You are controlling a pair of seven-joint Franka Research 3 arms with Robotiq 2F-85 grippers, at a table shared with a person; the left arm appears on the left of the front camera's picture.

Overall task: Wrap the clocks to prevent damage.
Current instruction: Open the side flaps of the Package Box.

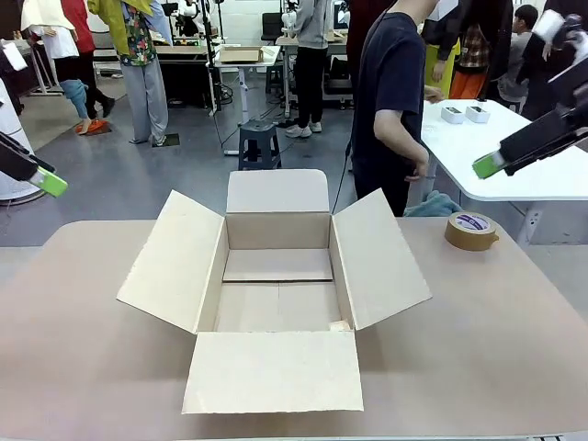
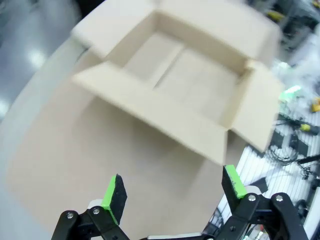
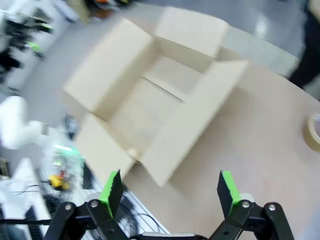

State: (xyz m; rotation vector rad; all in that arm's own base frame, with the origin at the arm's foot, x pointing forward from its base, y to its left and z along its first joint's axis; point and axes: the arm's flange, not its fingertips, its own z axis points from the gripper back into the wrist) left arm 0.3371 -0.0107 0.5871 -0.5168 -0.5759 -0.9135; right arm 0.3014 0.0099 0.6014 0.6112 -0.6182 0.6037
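The clocks are out of view. My left gripper (image 1: 48, 183) hangs above the table's far left corner, its green-padded jaws wide open and empty, which the left wrist view confirms (image 2: 173, 186). My right gripper (image 1: 487, 165) hovers high at the far right, also open with nothing between its fingers (image 3: 168, 185). Both wrist cameras look down from a height at the open carton.
A brown cardboard carton (image 1: 276, 276) stands in the middle of the beige table (image 1: 478, 349), all flaps spread and nothing inside. A roll of brown tape (image 1: 471, 231) lies at the far right. A person in dark clothes (image 1: 390, 101) stands beyond the far edge.
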